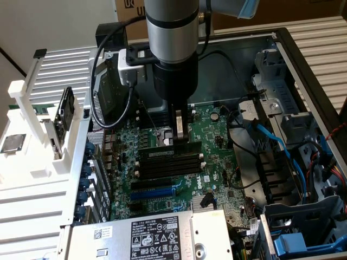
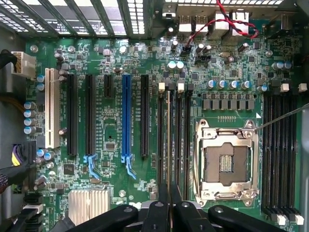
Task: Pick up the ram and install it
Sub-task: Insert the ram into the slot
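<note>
**Green stick pinched at the memory slots**

Black and narrow, the gripper (image 1: 180, 130) hangs from the grey arm inside the open computer case (image 1: 303, 65). Its tips are right at the bank of black memory slots (image 1: 168, 165) on the motherboard (image 1: 217, 135).

In the wrist view the two fingers (image 2: 157, 215) are drawn close together, and the ram (image 2: 169, 145) is clamped between them. The stick is seen edge-on as a thin line running away from the fingertips, parallel to the slots. It lies in line with the slot between the two nearest the blue expansion slot (image 2: 126, 116). Whether it is pressed home or only resting on the slot cannot be told from either view. White end clips (image 2: 161, 87) sit at the far ends of the neighbouring slots.

The metal-framed CPU socket (image 2: 226, 164) lies just beside this bank, on the side away from the blue slot. A second bank of black slots (image 2: 280, 154) lies beyond the socket.

In the exterior view the power supply (image 1: 157, 235) with its black label fills the lower edge. Blue cables (image 1: 276, 143) curve through the drive bay on the exterior view's right.
</note>
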You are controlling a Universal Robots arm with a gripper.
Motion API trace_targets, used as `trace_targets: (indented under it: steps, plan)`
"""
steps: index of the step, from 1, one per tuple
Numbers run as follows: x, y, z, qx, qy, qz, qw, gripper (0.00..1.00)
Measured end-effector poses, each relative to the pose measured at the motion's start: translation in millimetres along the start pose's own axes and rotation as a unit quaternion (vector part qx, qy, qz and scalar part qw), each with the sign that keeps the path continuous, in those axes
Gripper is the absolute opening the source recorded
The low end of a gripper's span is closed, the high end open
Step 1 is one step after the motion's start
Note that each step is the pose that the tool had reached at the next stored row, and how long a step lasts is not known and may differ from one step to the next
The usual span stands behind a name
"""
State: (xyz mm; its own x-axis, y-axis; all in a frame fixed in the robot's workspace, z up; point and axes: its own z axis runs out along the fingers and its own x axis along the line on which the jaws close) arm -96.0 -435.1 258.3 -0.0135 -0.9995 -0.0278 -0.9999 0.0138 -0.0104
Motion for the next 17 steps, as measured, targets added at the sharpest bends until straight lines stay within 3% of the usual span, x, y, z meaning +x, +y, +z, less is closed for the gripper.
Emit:
trace_targets:
  steps: [11, 13, 15, 17]
  plan:
    - [0.5, 1.6, 6.4, 0.001, 0.0001, 0.0, 1.0, 0.12]
    - [0.8, 1.6, 6.8, 0.0039, -0.0001, 0.0, 1.0, 0.12]
    - [1.8, 1.7, 6.9, 0.0088, -0.0006, 0.0, 1.0, 0.12]
    - [2.4, 1.9, 7.0, 0.0106, -0.0008, 0.0, 0.9999, 0.12]
